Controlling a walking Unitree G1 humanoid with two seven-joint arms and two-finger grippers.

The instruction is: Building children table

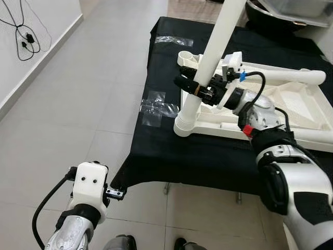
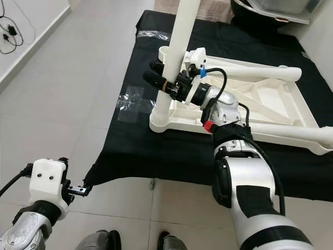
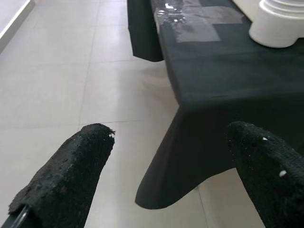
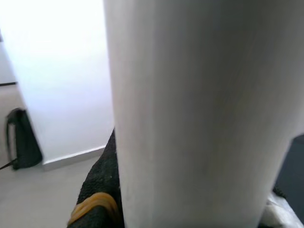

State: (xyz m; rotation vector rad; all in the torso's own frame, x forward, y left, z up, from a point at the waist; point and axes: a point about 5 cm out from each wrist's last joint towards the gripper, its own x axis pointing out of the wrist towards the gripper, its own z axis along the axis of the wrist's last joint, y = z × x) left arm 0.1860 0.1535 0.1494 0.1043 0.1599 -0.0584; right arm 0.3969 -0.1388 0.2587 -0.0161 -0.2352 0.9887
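A white children's table [image 1: 291, 104] lies upside down on a black-clothed surface [image 1: 156, 151]. One white leg [image 1: 218, 41] stands tilted in the near-left corner socket [image 1: 184, 125]. My right gripper [image 1: 195, 87] is shut on this leg just above the socket. In the right wrist view the leg [image 4: 199, 114] is pressed against a black finger [image 4: 95, 204] with a yellow band. Two more legs [image 1: 291, 76] lie along the underside. My left gripper [image 3: 166, 175] hangs open and holds nothing, high over the floor beside the cloth's corner.
Clear tape patches [image 1: 156, 107] stick to the cloth left of the table. A black cable [image 1: 23, 39] hangs against the wall at far left. A dark container [image 1: 291, 10] sits beyond the table. Grey tiles [image 1: 78, 104] stretch to the left.
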